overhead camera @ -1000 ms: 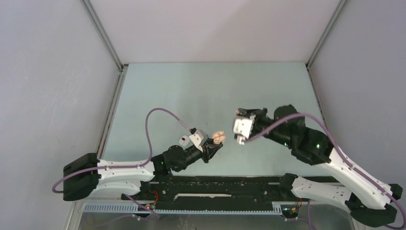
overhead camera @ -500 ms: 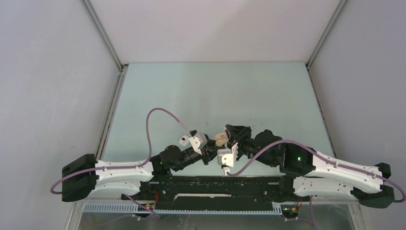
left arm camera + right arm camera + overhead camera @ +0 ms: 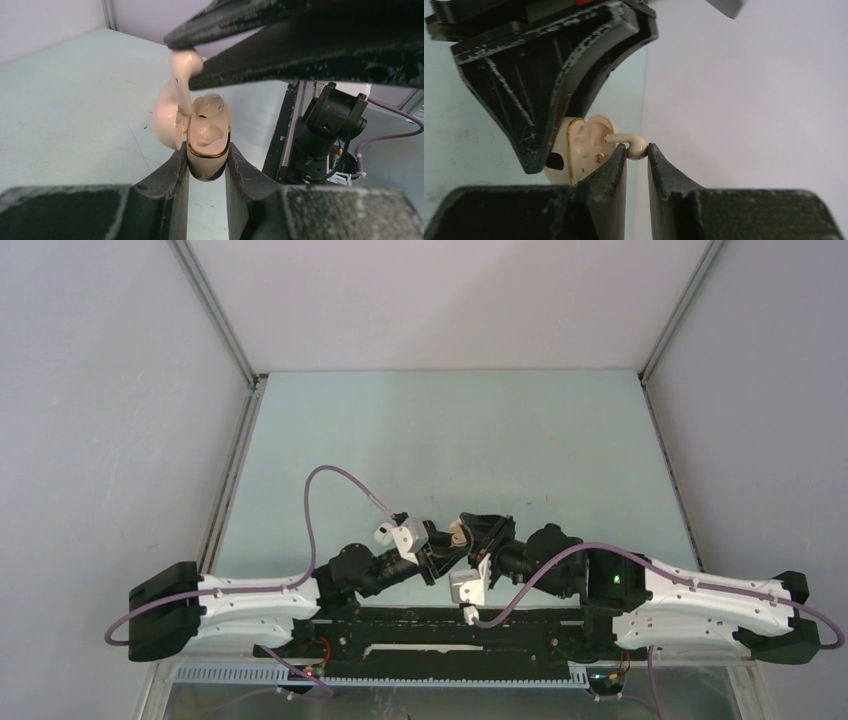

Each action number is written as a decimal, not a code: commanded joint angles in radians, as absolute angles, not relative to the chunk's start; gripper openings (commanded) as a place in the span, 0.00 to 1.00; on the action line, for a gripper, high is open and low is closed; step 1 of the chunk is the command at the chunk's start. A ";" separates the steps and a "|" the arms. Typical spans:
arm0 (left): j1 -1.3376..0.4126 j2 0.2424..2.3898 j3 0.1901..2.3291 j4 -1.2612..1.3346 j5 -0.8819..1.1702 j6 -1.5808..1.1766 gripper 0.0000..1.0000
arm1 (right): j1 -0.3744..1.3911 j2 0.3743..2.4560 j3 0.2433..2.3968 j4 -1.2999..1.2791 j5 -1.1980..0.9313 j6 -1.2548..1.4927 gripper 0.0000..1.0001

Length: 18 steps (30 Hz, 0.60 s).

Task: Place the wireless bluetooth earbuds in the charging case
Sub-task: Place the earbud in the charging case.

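My left gripper [image 3: 206, 165] is shut on a beige-pink charging case [image 3: 207, 142] with a gold rim, its lid [image 3: 166, 117] hinged open to the left. My right gripper [image 3: 637, 150] is shut on a beige-pink earbud [image 3: 634, 145] by its head. The earbud's stem points into the open case [image 3: 581, 147]. In the left wrist view the earbud [image 3: 184, 70] hangs from the right gripper's fingertips, its stem reaching down to the case's hinge side. In the top view both grippers meet at the case [image 3: 460, 533] above the near middle of the table.
The pale green table [image 3: 450, 430] has white walls on three sides. The black rail [image 3: 450, 625] with the arm bases runs along the near edge. A purple cable [image 3: 325, 490] loops above the left arm.
My right gripper has come in from the right and down to the case held in my left gripper. The left arm has stayed almost still.
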<state>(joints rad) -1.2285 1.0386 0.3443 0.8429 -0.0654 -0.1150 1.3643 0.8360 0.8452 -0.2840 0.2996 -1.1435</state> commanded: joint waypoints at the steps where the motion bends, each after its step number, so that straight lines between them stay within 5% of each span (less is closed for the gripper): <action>1: -1.233 1.007 0.336 0.911 -0.043 -0.120 0.00 | 1.385 0.820 0.821 -0.227 0.294 -1.165 0.00; 18: -1.233 1.004 0.337 0.911 -0.048 -0.124 0.00 | 1.408 0.812 0.783 -0.199 0.292 -1.179 0.00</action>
<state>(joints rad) -1.2285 1.0157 0.3363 0.8516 -0.0628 -0.1158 1.3956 0.8253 0.7940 -0.2413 0.2924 -1.1675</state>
